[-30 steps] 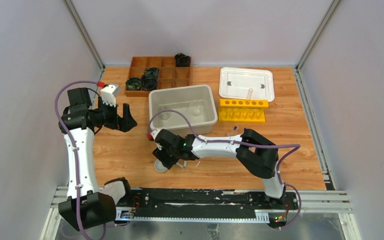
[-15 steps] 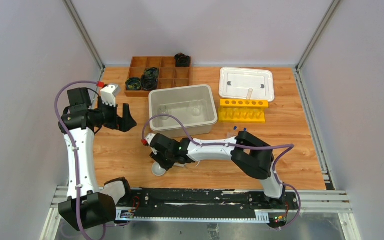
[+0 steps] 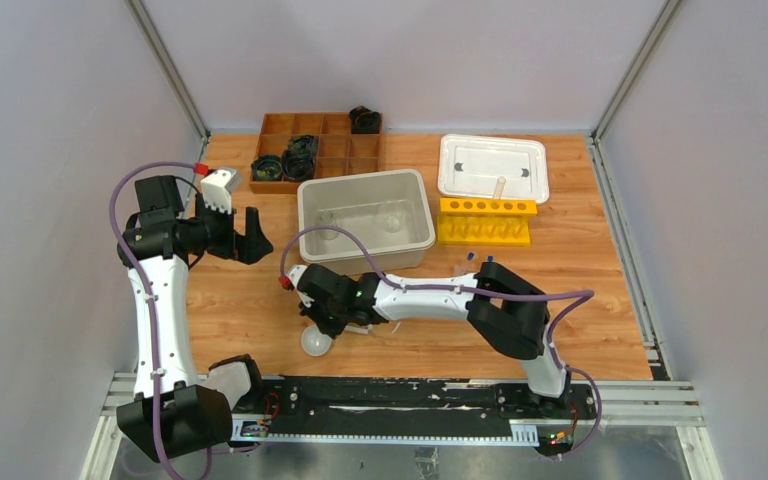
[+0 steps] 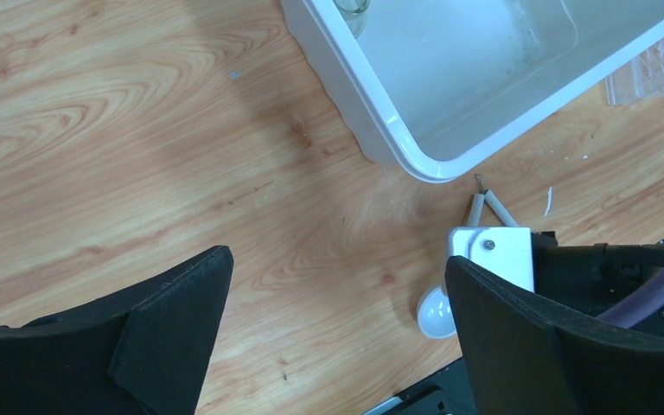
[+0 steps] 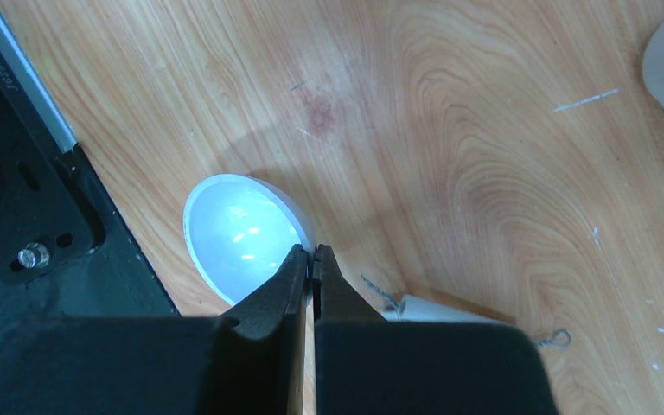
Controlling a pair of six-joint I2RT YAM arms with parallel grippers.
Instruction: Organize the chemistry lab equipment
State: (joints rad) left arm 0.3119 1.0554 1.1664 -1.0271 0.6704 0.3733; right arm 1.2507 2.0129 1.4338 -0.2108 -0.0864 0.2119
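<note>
The white dome lies hollow side up on the wood near the table's front edge, also seen in the top view as the dome. My right gripper is shut on its rim, one finger inside and one outside. The white triangle lies just to the right of those fingers. My left gripper hangs open and empty over the table's left side, well clear of the dome. Two small clear beakers stand in the white bin. The yellow rack stands to the right of the bin.
A white lidded tray sits behind the yellow rack. The brown wooden divided tray with black coils is at the back left. A clear plastic rack lies right of the bin. The black base rail runs close to the dome.
My right gripper has closed onto the dome's rim, and it and the dome have shifted slightly left and toward the front edge. The left arm has not moved.
</note>
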